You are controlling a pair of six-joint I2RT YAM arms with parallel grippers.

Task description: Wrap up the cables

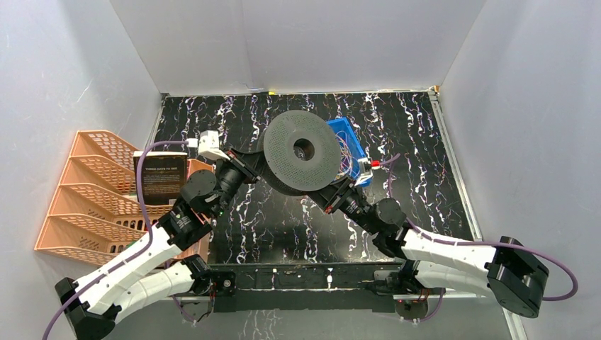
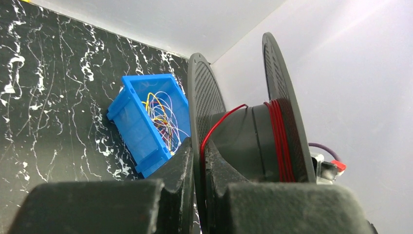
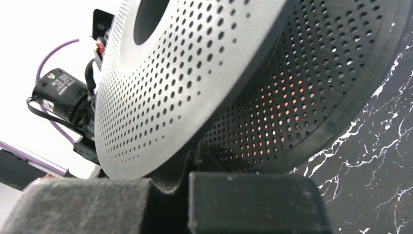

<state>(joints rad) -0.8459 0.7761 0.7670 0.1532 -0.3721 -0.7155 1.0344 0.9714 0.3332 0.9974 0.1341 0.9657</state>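
A dark grey perforated spool (image 1: pixel 301 150) is held up over the black marbled table between both grippers. My left gripper (image 1: pixel 249 157) is shut on one spool flange (image 2: pixel 204 97), with a red cable strand (image 2: pixel 217 123) pinched beside it. The strand runs over the hub to several red turns (image 2: pixel 278 141) wound against the other flange. My right gripper (image 1: pixel 339 185) is shut between the spool's flanges. The loose tangle of thin cables (image 2: pixel 160 114) lies in a blue bin (image 1: pixel 347 142).
Orange stacked paper trays (image 1: pixel 92 191) stand at the left with a black book (image 1: pixel 161 175) propped against them. White walls close in the table on three sides. The blue bin (image 2: pixel 139 126) sits just behind the spool.
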